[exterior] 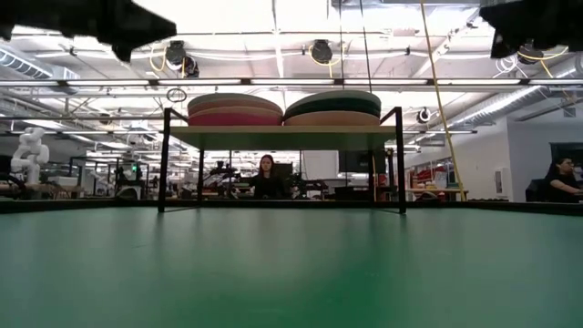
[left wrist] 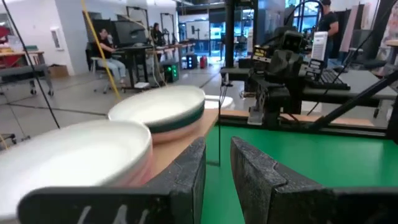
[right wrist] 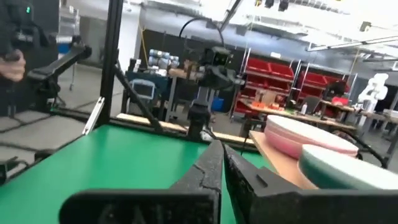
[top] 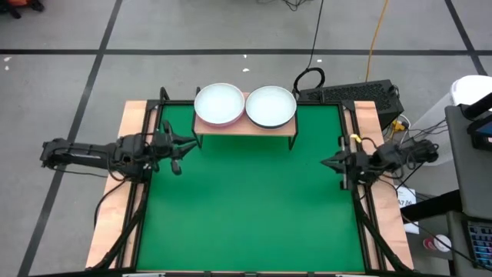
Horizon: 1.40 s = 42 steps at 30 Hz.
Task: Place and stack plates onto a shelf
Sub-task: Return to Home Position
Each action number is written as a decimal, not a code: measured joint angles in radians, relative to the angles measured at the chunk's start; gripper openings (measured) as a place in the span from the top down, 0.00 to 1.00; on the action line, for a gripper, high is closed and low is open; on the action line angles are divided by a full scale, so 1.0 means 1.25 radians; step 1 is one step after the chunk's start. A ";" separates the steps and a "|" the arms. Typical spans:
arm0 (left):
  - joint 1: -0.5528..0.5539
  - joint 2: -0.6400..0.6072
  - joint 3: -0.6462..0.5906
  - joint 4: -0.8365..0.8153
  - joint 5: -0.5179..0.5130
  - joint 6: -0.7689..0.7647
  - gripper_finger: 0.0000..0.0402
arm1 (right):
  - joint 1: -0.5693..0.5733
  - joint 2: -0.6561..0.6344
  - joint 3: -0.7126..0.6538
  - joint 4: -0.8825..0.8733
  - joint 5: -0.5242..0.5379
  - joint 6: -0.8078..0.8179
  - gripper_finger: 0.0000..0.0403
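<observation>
Now: stacking complete, homing step in hand

The left gripper (top: 183, 150), fingers slightly parted and empty, sits beside the light wooden black-legged shelf (top: 246, 125), which carries two stacks of round shallow plates (top: 219, 103). The right gripper (top: 329, 162) is closed and empty. Next, probably, both arms park.

No legible text in any view.
White tag (left wrist: 319, 45) by the far arm in the left wrist view carries print, too blurred to read. Screen (top: 483, 132) at the right edge of the high view glows blue, nothing decipherable. Red bins (right wrist: 268, 73) beyond the counter: labels too small to tell. Plates (top: 220, 104) and shelf (top: 244, 128) look plain, no print visible.
</observation>
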 joint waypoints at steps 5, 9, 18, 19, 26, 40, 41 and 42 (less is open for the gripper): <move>0.000 -0.035 -0.087 0.078 0.003 -0.013 0.80 | 0.000 0.000 -0.101 0.093 0.001 0.035 1.00; 0.000 -0.044 -0.147 0.147 0.005 -0.014 0.82 | 0.000 0.001 -0.186 0.196 0.003 0.057 1.00; 0.000 -0.047 -0.224 0.211 0.010 -0.010 0.99 | -0.002 0.005 -0.186 0.165 0.024 0.085 1.00; 0.000 -0.047 -0.229 0.211 0.014 -0.015 0.99 | -0.002 0.007 -0.186 0.160 0.025 0.086 1.00; -0.001 -0.046 -0.284 0.273 0.044 -0.039 0.99 | -0.002 0.006 -0.188 0.163 0.025 0.073 1.00; 0.000 -0.046 -0.287 0.299 0.048 -0.021 0.99 | -0.002 0.006 -0.189 0.154 0.022 0.093 1.00; 0.000 -0.046 -0.287 0.299 0.047 -0.019 0.99 | -0.002 0.006 -0.189 0.154 0.021 0.092 1.00; 0.000 -0.046 -0.287 0.299 0.047 -0.019 0.99 | -0.002 0.006 -0.189 0.154 0.021 0.092 1.00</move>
